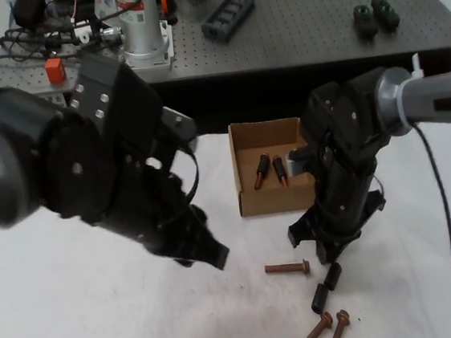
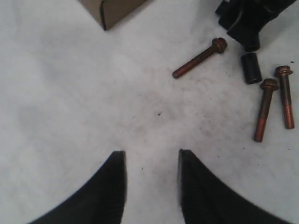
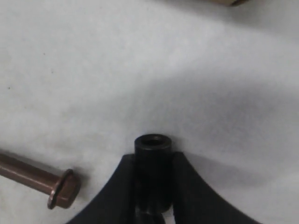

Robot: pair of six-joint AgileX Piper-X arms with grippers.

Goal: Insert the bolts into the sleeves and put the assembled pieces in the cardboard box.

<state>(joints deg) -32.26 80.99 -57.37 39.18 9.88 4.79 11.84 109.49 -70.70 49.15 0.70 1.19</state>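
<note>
Sleeves and bolts lie loose on the white cloth-covered worktop (image 1: 103,311), on the arms' side of the brown cardboard box (image 1: 269,201), whose floor already carries two assembled pieces (image 1: 270,170). The right tool (image 3: 154,158) is closed on one short black cylindrical sleeve (image 3: 153,144). The sleeve runs along the fingers, and its open bore points out past their tips. From above, this tool hangs low just in front of the box's right corner, the arm tipped steeply down over it. A long copper-coloured flanged bolt (image 1: 288,268) lies just beside that tool. Its long axis runs roughly parallel to the box's front wall, with its head toward the held sleeve and its shank pointing toward the left tool (image 2: 152,156). The left tool is parted to a moderate gap with nothing between its fingers. It hovers above bare cloth off the box's left front corner, farther from the bolt than the right tool is, but free. Judging from this, the bolt is the left arm's to fetch and must be turned shank-first toward the bore. Two more black sleeves (image 1: 320,296) and two more copper bolts (image 1: 325,332) lie beyond, farther from the box.
</note>
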